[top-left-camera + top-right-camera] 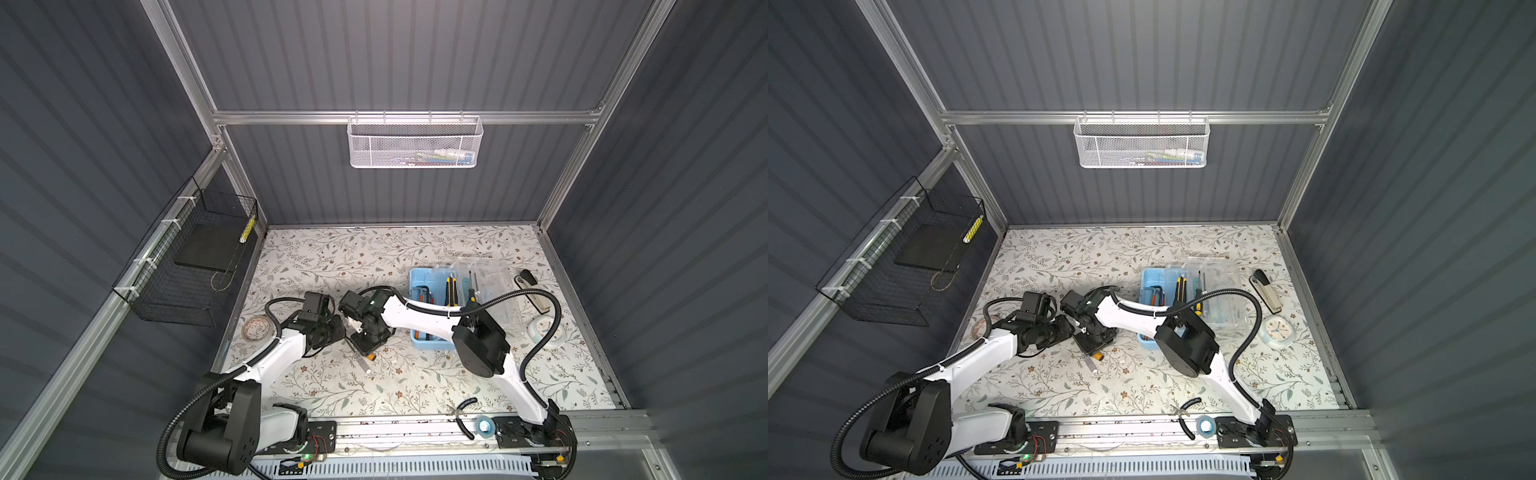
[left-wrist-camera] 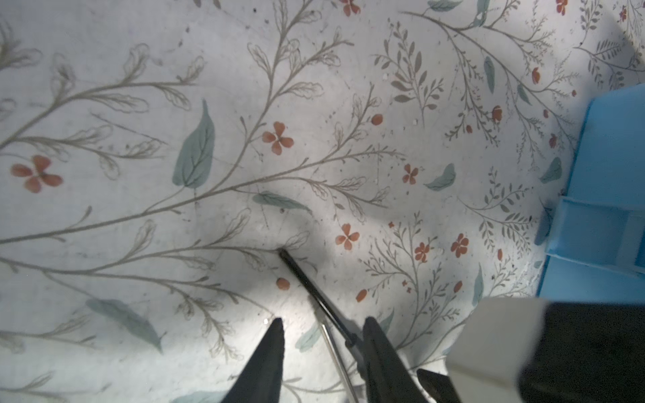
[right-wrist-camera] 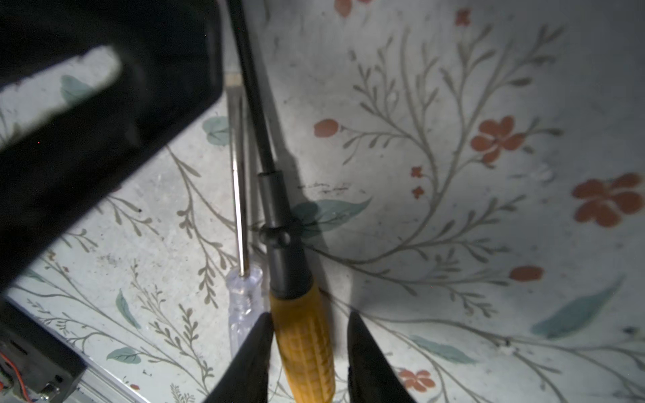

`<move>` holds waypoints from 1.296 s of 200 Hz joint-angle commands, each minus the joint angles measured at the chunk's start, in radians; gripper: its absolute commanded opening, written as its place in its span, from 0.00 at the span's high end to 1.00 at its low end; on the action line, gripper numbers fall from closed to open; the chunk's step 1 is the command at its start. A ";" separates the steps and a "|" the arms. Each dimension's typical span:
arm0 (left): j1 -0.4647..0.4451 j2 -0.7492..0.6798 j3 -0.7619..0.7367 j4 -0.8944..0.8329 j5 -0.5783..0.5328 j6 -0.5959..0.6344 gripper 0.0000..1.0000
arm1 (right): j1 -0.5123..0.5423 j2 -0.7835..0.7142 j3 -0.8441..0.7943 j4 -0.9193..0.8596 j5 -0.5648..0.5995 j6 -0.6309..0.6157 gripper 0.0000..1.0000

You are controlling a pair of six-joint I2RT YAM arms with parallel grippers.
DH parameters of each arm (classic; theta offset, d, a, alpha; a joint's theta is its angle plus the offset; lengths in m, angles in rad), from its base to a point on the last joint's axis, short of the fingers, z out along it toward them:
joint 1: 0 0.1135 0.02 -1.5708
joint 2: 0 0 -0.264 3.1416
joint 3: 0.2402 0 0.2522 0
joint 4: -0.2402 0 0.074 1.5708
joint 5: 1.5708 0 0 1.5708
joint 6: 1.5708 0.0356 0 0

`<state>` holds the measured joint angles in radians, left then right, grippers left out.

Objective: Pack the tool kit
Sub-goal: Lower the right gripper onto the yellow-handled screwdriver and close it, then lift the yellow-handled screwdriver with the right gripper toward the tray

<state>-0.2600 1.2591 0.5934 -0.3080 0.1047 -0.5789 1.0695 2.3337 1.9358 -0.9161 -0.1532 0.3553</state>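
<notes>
since the yellow-handled screwdriver (image 3: 303, 349) lies on the table (image 1: 332, 257) with its long axis running through the gap of the right gripper (image 3: 310, 314), we judge the coming squeeze falls across the handle; one finger (image 3: 256, 352) touches it and the opposite one stands clear, so those jaws are not yet clamped. the left gripper (image 2: 324, 319) hangs released over the black shaft, and the tool kit (image 1: 417, 276) sits lid-open beside them, partly under the right arm (image 1: 415, 318), the nearer one. the wrist views show us the clear-handled screwdriver (image 3: 244, 293) lying tight alongside, which both top views mostly hide beneath the grippers.
</notes>
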 commanded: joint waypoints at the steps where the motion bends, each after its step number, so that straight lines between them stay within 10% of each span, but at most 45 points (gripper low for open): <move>1: 0.004 0.013 -0.010 0.012 -0.005 0.001 0.61 | 0.003 0.031 0.021 -0.043 0.034 -0.003 0.66; 128: 0.004 0.021 -0.010 0.023 -0.013 -0.005 0.61 | -0.011 0.069 0.018 -0.042 0.067 0.002 0.79; 186: 0.004 0.019 -0.003 0.024 -0.018 -0.004 0.61 | -0.033 -0.024 -0.048 0.003 0.113 0.017 1.00; 259: 0.004 0.030 0.005 0.043 -0.014 -0.001 0.61 | -0.091 -0.211 -0.123 0.028 0.156 0.034 1.00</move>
<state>-0.2600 1.2747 0.5934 -0.2832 0.0933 -0.5793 0.9970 2.2063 1.8294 -0.8825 -0.0540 0.3817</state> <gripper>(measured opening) 0.390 0.226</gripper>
